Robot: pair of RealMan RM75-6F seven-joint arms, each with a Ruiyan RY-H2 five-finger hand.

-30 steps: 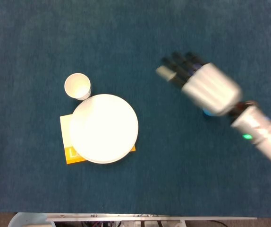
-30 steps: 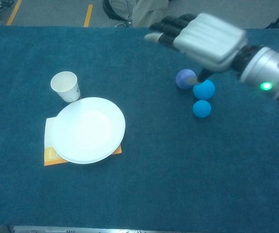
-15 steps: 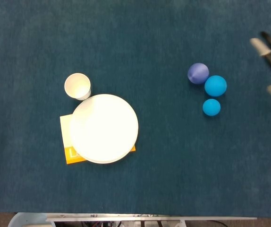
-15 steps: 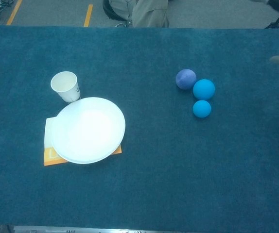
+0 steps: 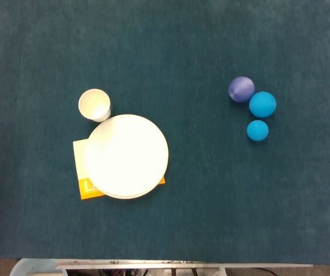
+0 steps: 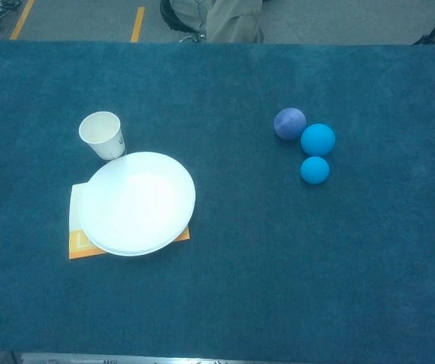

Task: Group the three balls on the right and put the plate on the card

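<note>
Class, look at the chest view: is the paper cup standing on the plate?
No, the cup stands on the table beside the plate, just off its far left rim.

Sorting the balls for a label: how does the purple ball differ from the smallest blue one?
The purple ball is violet and larger; the small bright blue ball is cyan and lies nearer the robot. Purple touches the large blue ball; for the small one, contact is unclear. Both are plain and round.
</note>
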